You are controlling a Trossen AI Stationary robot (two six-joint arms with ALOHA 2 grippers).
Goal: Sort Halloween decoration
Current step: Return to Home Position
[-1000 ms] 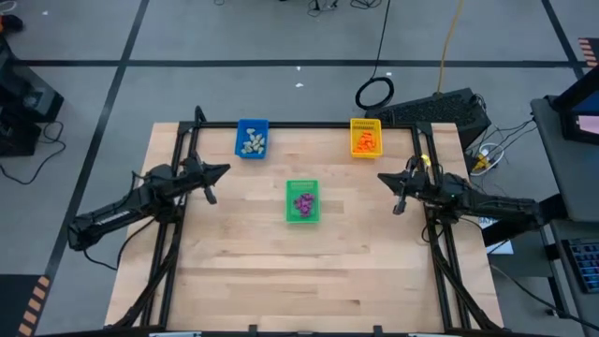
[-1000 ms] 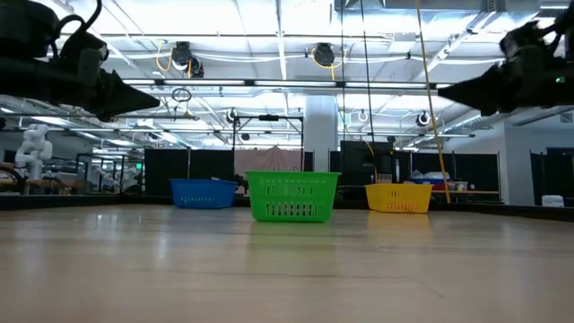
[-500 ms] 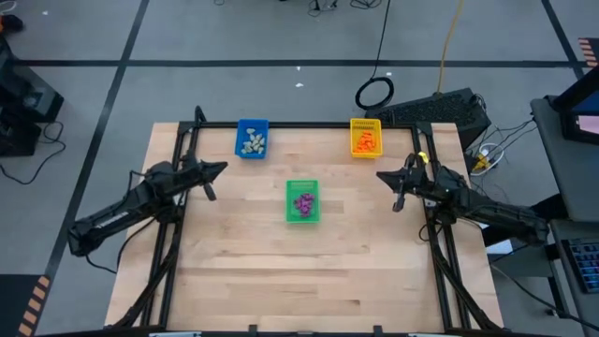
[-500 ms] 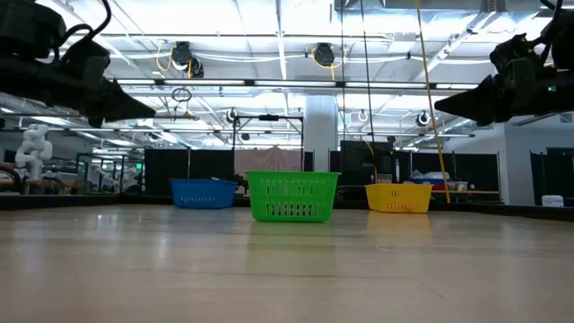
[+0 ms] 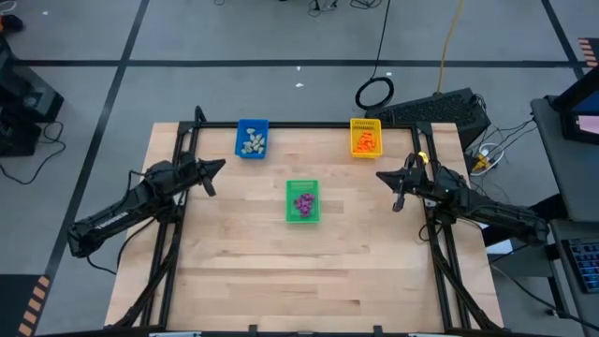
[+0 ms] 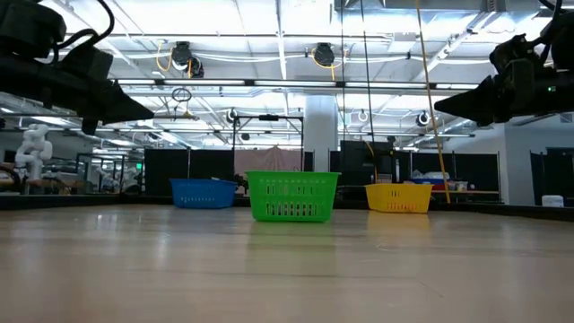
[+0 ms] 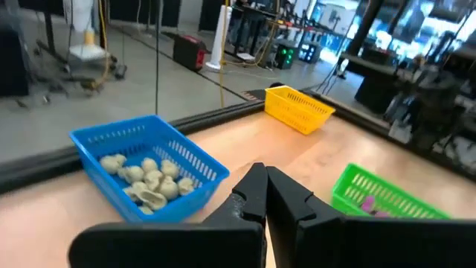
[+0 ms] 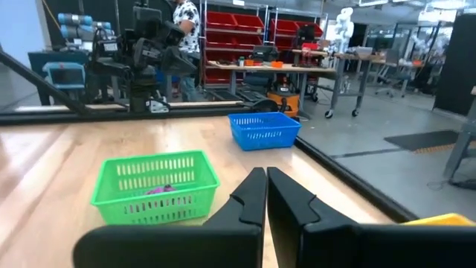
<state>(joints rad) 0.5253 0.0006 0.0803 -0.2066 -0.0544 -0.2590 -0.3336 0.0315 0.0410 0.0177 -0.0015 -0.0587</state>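
At the left edge of the worktop [image 5: 309, 271], the left gripper [image 5: 217, 167] hangs above the wood, level with the gap between the blue tray and the green one. Its fingers [image 7: 251, 195] are pressed together to a narrow point with nothing between them. Just past it, at the far edge, the blue tray [image 5: 253, 122] holds the pale grey-white trinkets [image 5: 254, 142] in a loose heap. Nearer the middle of the worktop, well apart from both arms, the green tray [image 5: 301, 183] carries the purple trinkets [image 5: 304, 201]. Farther right, again at the far edge, the yellow tray [image 5: 366, 121] holds the orange trinkets [image 5: 367, 142]. At the right edge the right gripper [image 5: 382, 176] hangs above the wood, pointing inward toward the green tray, its fingers [image 8: 253, 195] likewise closed narrow on nothing. No trinket lies loose on the bare wood in the high view.
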